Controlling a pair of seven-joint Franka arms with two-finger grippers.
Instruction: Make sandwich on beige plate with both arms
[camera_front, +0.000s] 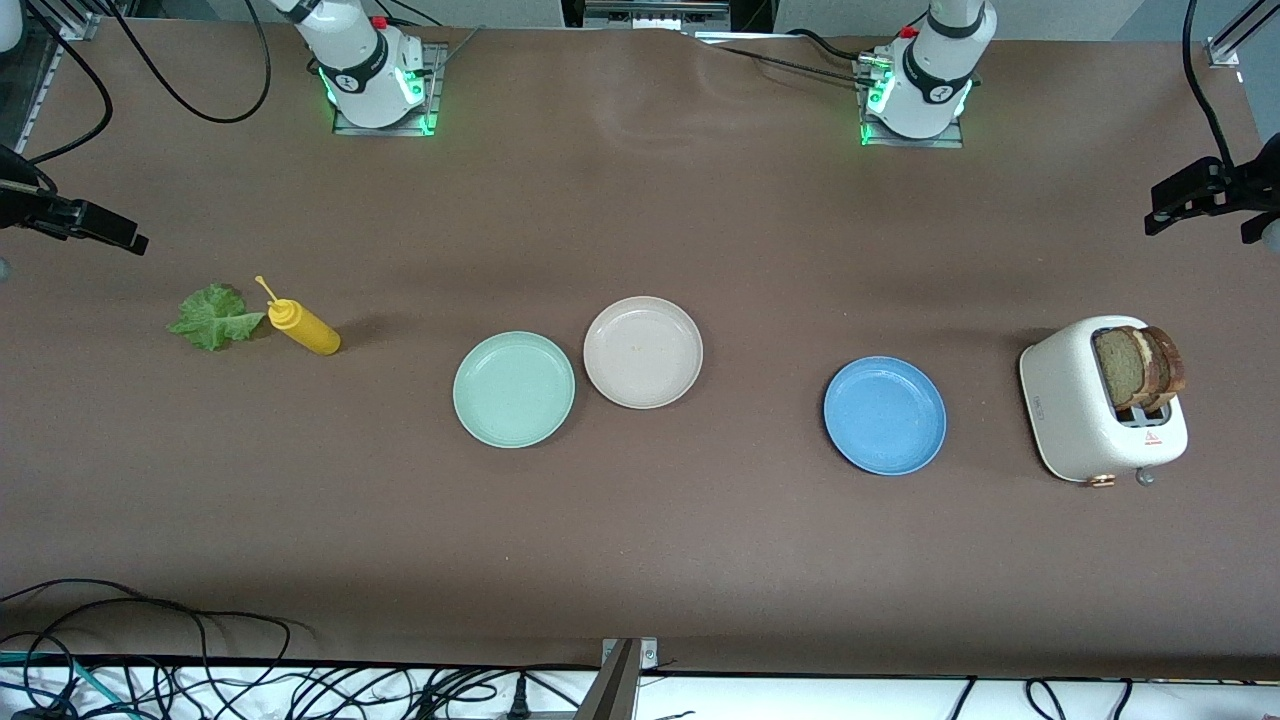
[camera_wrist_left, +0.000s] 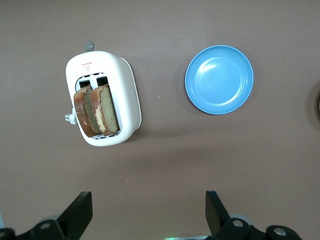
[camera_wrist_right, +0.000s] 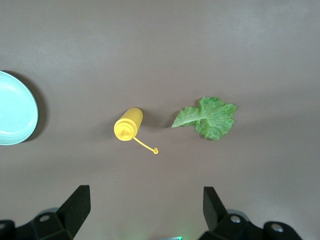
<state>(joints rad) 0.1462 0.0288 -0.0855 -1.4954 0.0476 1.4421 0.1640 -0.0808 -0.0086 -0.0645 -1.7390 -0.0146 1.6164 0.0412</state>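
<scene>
Nothing is built yet: the beige plate (camera_front: 643, 352) sits bare mid-desk, both bread slices (camera_front: 1140, 366) stand in the toaster (camera_front: 1100, 415), the lettuce (camera_front: 213, 318) lies beside the mustard bottle (camera_front: 303, 327), while the left gripper (camera_wrist_left: 149, 212) and right gripper (camera_wrist_right: 146, 210) hang wide open, empty.

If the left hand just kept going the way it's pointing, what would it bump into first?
Probably just bare table. The left hand hangs open, pointing down at brown tabletop, with the toaster and blue plate off to the sides of that line, though depth is hard to judge.
</scene>
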